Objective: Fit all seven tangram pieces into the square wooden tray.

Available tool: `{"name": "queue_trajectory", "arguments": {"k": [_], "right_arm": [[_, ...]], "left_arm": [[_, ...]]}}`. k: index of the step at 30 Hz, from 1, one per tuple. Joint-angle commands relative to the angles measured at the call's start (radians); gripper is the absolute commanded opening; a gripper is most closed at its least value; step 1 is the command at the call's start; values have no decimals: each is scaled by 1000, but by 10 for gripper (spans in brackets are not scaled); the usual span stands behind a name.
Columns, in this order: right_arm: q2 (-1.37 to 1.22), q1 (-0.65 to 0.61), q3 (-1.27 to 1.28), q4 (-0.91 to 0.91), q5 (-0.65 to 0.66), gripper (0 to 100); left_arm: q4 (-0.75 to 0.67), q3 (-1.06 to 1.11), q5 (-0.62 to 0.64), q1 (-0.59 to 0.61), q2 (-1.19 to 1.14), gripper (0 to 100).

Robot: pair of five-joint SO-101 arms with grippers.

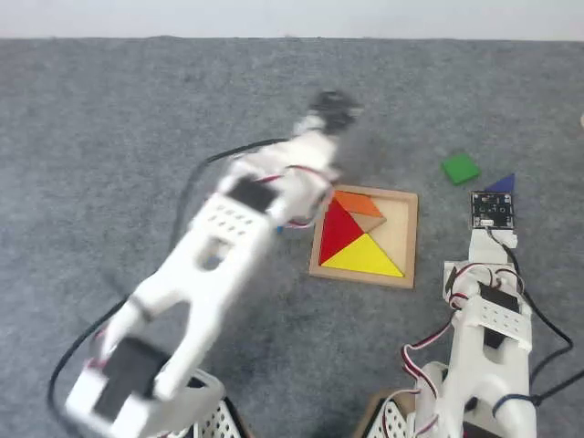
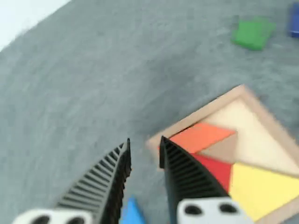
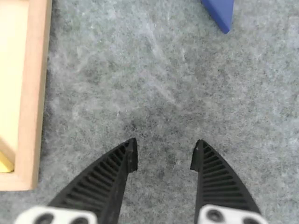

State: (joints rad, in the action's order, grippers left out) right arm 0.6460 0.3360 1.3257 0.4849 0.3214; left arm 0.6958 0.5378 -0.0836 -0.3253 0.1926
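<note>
The square wooden tray [image 1: 408, 239] lies mid-table holding an orange piece [image 1: 357, 203], a red triangle [image 1: 338, 230], a yellow triangle [image 1: 364, 257] and a small tan piece [image 1: 370, 222]. My left gripper [image 1: 333, 108] hangs raised beyond the tray's far left corner. In the left wrist view it [image 2: 144, 149] is narrowly open and empty, with the tray [image 2: 205, 109] just past it and a light blue piece [image 2: 132, 212] on the mat. My right gripper [image 3: 164, 156] is open over bare mat between the tray rim [image 3: 35, 93] and a dark blue triangle [image 3: 219, 11].
A green square [image 1: 460, 168] and the dark blue triangle [image 1: 500, 183] lie on the grey mat to the right of the tray, just ahead of the right arm [image 1: 488, 310]. The left arm [image 1: 219, 255] stretches diagonally across the left half.
</note>
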Motion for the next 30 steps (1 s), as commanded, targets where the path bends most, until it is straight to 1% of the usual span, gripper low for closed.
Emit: {"name": "queue_trajectory", "arguments": {"k": [1,4,8,10,12,14,17,20,24,26,28,30], "right_arm": [[27,5,-40,-8,-8,197],[25,-8,-40,-1,-3,197],[25,-24,-40,13,12,197],[25,-22,-40,13,21,197],[24,-22,-54,13,34,197],[-1,-21,-104,51,58,198],[-111,-18,-304,216,69,198],[-255,-5,-578,389,80,198],[-424,-33,-878,521,189,210],[-516,-62,-1019,556,238,262],[-622,-111,-1163,610,319,318],[-739,-162,-1292,673,393,338]], "left_arm": [[-35,133,37,133,169,104],[-15,228,75,215,216,105],[29,260,31,247,219,105],[44,269,49,249,218,105],[31,309,71,241,219,105],[-31,341,72,252,219,105],[-144,410,74,275,219,105],[-193,435,72,282,219,105],[-198,435,74,282,219,105],[-198,435,74,282,219,106],[-199,435,72,282,219,106],[-199,435,69,282,219,106]]}}
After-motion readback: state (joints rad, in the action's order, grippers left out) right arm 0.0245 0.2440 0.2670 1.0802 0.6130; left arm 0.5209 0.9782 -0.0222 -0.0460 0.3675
